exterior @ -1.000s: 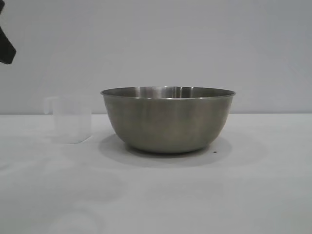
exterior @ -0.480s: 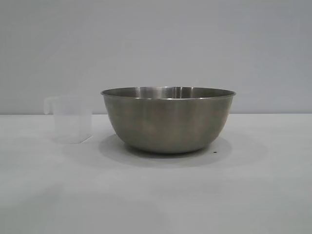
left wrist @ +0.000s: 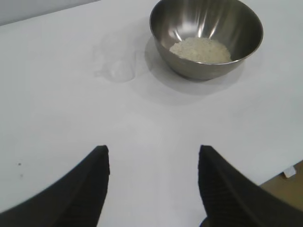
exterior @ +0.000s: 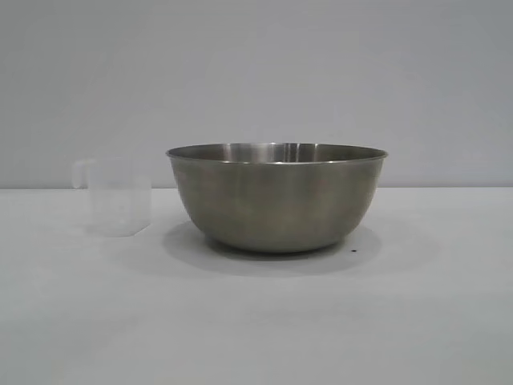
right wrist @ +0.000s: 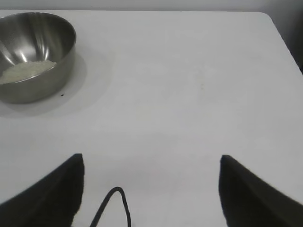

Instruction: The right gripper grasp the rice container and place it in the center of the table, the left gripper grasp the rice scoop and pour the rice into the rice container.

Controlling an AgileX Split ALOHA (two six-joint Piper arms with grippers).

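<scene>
Rice [left wrist: 200,49] sits heaped in the rice container [exterior: 276,196] at mid-table [exterior: 256,321], the emptied rice scoop [exterior: 116,196] upright just beside it, so I judge pouring done. My left gripper [left wrist: 152,184] and right gripper [right wrist: 150,189] hang wide, holding nothing, well apart from both.

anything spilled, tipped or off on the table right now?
Nothing stands out. The rice sits heaped inside the rice container, with no grains visible on the table. The rice scoop stands upright beside it, apart, apparently empty. One tiny dark speck lies by the bowl's base. The left gripper and right gripper are open, holding nothing.
</scene>
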